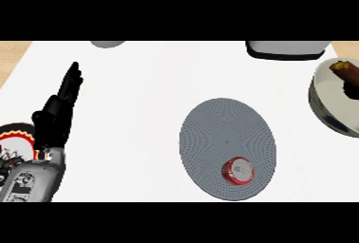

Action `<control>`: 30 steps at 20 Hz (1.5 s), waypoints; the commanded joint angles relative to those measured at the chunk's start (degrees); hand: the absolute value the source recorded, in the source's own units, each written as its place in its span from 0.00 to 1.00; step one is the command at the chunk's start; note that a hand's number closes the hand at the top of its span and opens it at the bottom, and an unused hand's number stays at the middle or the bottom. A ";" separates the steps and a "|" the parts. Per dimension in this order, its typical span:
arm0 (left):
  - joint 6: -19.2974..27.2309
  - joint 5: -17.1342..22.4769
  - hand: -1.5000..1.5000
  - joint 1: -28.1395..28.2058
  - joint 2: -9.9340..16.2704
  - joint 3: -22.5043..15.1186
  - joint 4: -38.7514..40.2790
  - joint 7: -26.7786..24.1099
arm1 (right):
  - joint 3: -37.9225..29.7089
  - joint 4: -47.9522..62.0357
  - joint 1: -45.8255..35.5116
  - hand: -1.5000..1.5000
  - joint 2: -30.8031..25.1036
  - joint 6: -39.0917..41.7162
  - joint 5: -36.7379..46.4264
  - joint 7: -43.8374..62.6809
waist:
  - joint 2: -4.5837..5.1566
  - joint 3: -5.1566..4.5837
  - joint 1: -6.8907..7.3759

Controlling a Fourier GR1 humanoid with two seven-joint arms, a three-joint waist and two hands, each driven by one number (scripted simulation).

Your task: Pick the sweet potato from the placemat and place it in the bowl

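Seemingly at rest, the black left hand (60, 111) stands at the view's left, fingers straight and empty. Rightward, the grey round mesh placemat (226, 137) carries only a red-rimmed disc (238, 170). The brown sweet potato (345, 71) is still held over the shiny metal bowl (324, 102); something dark touches it, perhaps the right hand.

**Sweet potato held over bowl, left hand resting at left edge**

Sweet potato (344, 71) is being held over the silver bowl (324, 105) at the right edge, something dark just beside it, too cut off to tell. Grey round placemat (217, 137) is sitting mid-worktop (140, 85), carrying a red-rimmed can (239, 170) near its lower right. Left hand (57, 114) is showing at the left, fingers straight, pointing up. White appliance (288, 49) and a grey object (107, 43) are peeking in at the top.
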 commanded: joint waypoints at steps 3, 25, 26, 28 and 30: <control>-2.21 1.42 0.50 -1.22 2.12 2.08 -0.99 1.41 | -5.71 12.23 -4.02 0.00 -1.73 5.22 -6.84 -10.03 | 0.29 0.14 1.09; -4.05 1.29 0.50 2.60 1.83 5.21 -1.43 -0.08 | -20.63 17.12 4.85 0.00 -10.31 28.83 -27.81 -33.23 | -0.95 -0.18 -2.06; -1.17 -1.60 0.50 1.61 -1.20 2.22 -1.82 1.70 | -21.71 17.49 7.03 0.00 -10.86 31.10 -29.11 -35.75 | -0.89 -0.14 -2.19; -2.48 -0.49 0.50 0.90 0.20 4.15 0.10 1.40 | -22.77 15.97 8.54 0.00 -13.13 37.34 -31.43 -35.27 | -1.05 -0.19 -2.85; -2.45 -0.69 0.50 0.65 0.71 4.84 -2.95 3.16 | -21.38 13.14 12.81 0.00 -11.15 38.63 -31.73 -37.02 | -1.22 -0.25 -2.83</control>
